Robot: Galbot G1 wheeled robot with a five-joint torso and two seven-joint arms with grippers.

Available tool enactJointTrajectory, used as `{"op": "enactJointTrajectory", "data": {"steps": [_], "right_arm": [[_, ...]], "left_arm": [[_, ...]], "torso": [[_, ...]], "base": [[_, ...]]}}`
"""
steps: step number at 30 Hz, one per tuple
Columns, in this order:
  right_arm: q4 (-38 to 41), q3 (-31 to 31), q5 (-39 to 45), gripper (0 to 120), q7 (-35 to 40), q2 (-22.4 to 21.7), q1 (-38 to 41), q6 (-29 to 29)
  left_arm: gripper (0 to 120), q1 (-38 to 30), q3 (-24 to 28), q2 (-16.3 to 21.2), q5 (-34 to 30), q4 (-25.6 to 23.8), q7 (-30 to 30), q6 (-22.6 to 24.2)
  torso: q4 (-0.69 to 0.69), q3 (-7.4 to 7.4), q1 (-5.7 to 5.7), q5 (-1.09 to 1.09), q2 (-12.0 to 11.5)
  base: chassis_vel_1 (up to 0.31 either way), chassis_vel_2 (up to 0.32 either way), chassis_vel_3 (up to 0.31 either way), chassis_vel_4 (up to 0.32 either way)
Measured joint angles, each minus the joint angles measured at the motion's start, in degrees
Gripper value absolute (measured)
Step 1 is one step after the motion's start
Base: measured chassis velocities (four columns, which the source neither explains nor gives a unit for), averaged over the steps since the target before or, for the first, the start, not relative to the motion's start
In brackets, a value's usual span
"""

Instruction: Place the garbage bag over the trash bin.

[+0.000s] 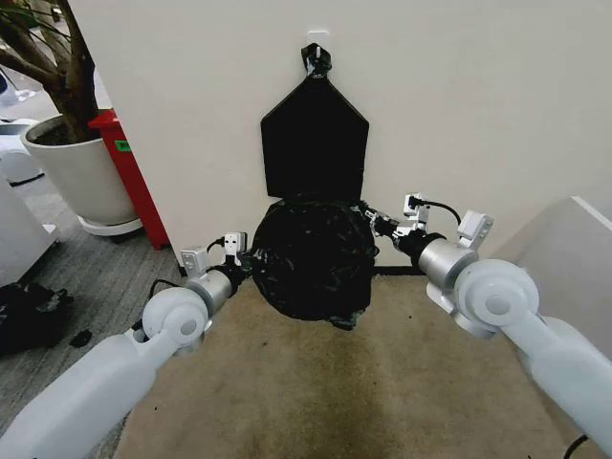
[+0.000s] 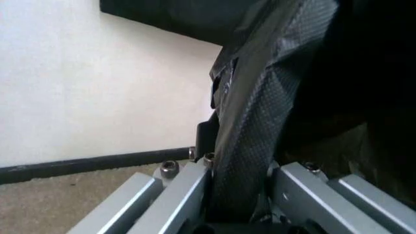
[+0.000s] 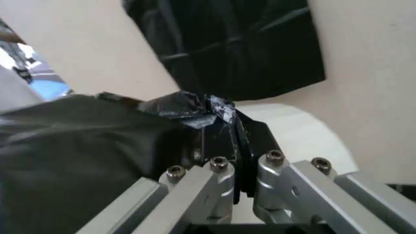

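Garbage bag (image 1: 308, 258), stretched between left claw (image 1: 245, 258) and right claw (image 1: 375, 222), each clamped on film; advised: pull even, keep mouth wide over trash bin (image 3: 305, 131)

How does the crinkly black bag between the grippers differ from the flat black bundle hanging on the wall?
The garbage bag is wrinkled, glossy and bulging; the hanging bundle is flat, smooth and house-shaped. The bag is pinched on both sides by the left gripper and right gripper; the bundle hangs untouched from a wall hook. Both are black.
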Motion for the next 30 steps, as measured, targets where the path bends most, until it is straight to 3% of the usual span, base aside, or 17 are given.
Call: {"op": "enactJointTrajectory", "data": {"steps": [8, 15, 22, 30], "right_arm": [[-4.4, -0.2, -5.5, 0, -6.1, 0.0, -0.1, 1.3], [-12.3, -0.3, -14.8, 0, -20.6, -0.7, -1.5, 5.8], [-11.3, 0.4, -15.4, 0, -21.6, -1.8, -3.1, 6.3], [-7.0, 2.6, -8.4, 4, -14.3, -3.6, -4.7, 4.7]], "left_arm": [[0, 1.3, -1.3, 0.6, -1.0, -1.1, 0.5, 0.0], [0, 2.9, -3.2, 1.3, -4.1, -2.7, 0.1, 0.1], [0, 2.9, -4.1, 1.4, -6.8, -2.9, -0.7, 0.1], [0, 2.3, -5.1, 0.2, -13.0, -1.4, -4.1, 0.1]], "torso": [[0.00, 0.00, 0.00, 0.00, 0.0], [0.00, 0.00, 0.00, 0.00, 0.0], [0.00, 0.00, 0.00, -0.01, 0.0], [0.00, -0.01, 0.00, -0.01, 0.0]], "base": [[0.000, 0.000, 0.000, 0.000], [0.000, 0.000, 0.000, 0.000], [0.000, 0.000, 0.000, 0.000], [0.000, 0.000, 0.000, 0.000]]}}
